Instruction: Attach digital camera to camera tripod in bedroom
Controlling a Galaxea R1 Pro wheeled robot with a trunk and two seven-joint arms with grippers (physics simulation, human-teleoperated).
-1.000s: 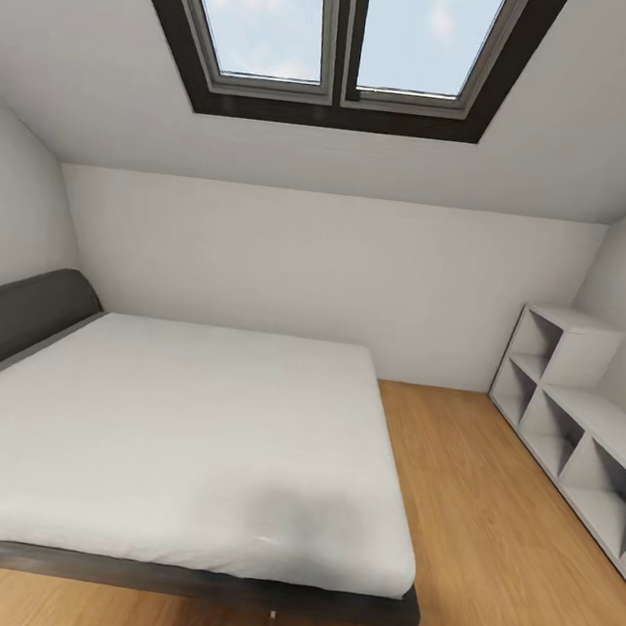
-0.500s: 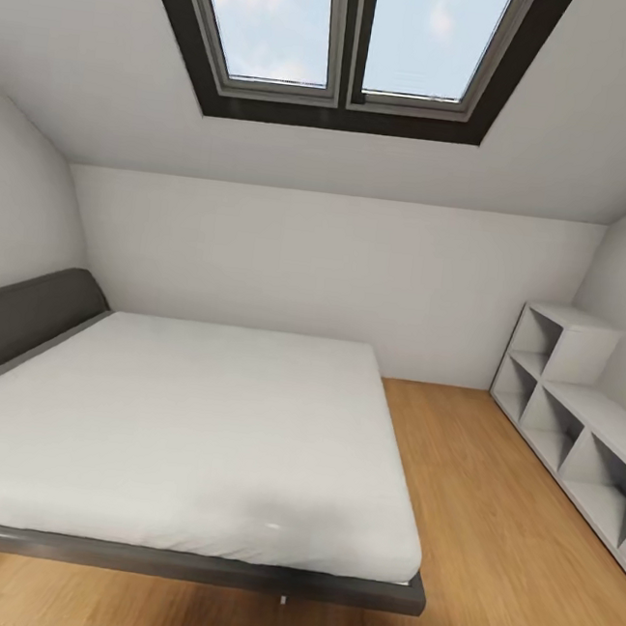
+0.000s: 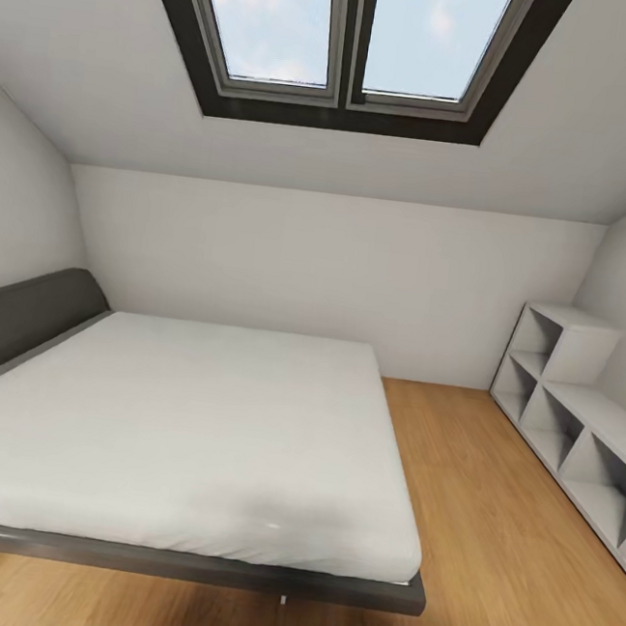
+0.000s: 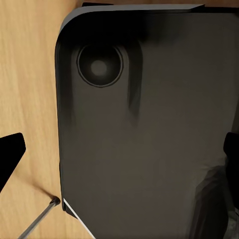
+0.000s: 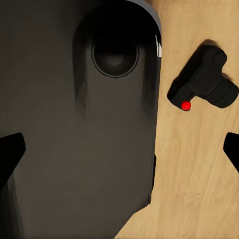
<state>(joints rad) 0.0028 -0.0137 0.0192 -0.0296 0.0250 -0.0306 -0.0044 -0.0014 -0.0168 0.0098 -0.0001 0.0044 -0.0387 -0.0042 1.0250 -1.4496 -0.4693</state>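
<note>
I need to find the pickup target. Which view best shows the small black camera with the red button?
The right wrist view: the small black camera lies on the wood floor. The other views give no help locating it.

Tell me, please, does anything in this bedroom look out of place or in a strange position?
Yes. The digital camera lies on the wood floor beside the robot's dark base, an odd place for it. The bed and white cube shelves look orderly.
</note>
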